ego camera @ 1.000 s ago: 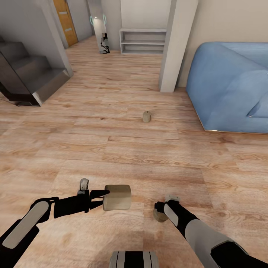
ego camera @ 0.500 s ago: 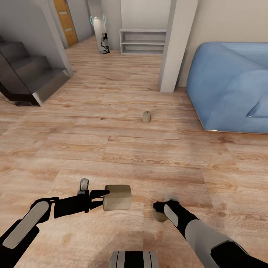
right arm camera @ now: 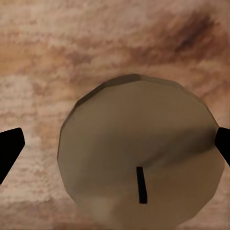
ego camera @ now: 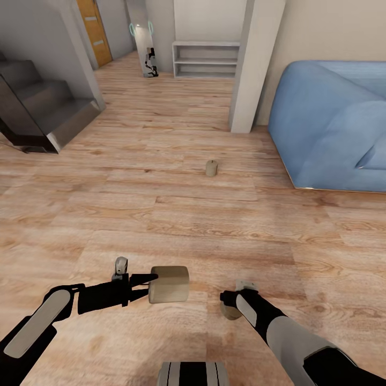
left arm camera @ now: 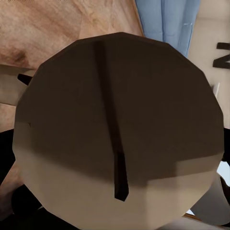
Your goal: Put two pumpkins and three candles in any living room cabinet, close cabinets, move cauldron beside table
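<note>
My left gripper [ego camera: 150, 286] is shut on a stubby tan-brown candle [ego camera: 169, 284], held sideways above the wooden floor. Its wick end [left arm camera: 120, 129] faces the left wrist camera. My right gripper [ego camera: 230, 306] hangs low over a second candle [ego camera: 229, 311] standing on the floor. In the right wrist view that candle [right arm camera: 141, 167] lies between the two dark fingertips [right arm camera: 9, 148], which are spread wide on either side of it. A third candle [ego camera: 212, 168] stands upright on the floor further ahead, near the sofa. Pumpkins, cabinet, cauldron and table are out of view.
A blue sofa [ego camera: 335, 128] fills the right side. A white pillar [ego camera: 252, 64] stands beside it, with a low white shelf [ego camera: 206, 59] behind. Dark stairs [ego camera: 43, 107] rise at the left and an orange door [ego camera: 94, 29] is at the far back.
My right gripper has edged very slightly left over the floor candle. The left arm and its candle have not moved.
</note>
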### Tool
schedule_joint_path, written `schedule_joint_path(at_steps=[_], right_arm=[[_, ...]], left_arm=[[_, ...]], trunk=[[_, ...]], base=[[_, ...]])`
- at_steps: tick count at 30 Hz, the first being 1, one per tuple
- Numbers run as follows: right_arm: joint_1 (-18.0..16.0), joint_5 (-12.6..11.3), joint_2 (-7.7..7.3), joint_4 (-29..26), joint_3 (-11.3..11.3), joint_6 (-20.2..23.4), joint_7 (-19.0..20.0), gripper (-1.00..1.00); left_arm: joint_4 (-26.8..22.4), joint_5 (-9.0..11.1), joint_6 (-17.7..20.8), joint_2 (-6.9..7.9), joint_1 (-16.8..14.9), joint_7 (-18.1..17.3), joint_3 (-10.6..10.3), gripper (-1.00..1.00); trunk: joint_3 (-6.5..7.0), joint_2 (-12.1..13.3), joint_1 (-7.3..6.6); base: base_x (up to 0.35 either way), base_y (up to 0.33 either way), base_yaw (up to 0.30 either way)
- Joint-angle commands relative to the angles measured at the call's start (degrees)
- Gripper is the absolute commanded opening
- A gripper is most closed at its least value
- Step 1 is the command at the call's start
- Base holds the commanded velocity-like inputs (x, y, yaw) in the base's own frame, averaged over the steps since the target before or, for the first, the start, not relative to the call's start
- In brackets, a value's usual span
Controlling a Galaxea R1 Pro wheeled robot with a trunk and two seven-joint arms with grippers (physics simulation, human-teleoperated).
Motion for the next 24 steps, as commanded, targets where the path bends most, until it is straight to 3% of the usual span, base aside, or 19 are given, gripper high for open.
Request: schedule_joint_path(at_steps=[1, 15, 24], right_arm=[[0.02, -0.9, -0.04, -0.06, 0.35, 0.31, -0.54, 1.0], [0.02, -0.93, 0.01, -0.06, 0.35, 0.54, -0.94, 1.0], [0.02, -0.93, 0.04, -0.13, 0.35, 0.67, -3.71, 1.0]], left_arm=[[0.01, -0.41, 0.02, 0.04, -0.04, -0.53, -0.07, -1.0], [0.03, -0.41, 0.02, 0.04, -0.02, -0.53, -0.08, -1.0], [0.0, -0.48, 0.02, 0.04, -0.02, -0.53, -0.07, -1.0]], trunk=[[-0.05, -0.01, 0.0], [-0.05, -0.01, 0.0], [-0.05, -0.01, 0.0]], base=[[0.0, 0.0, 0.0], [0.0, 0.0, 0.0], [0.0, 0.0, 0.0]])
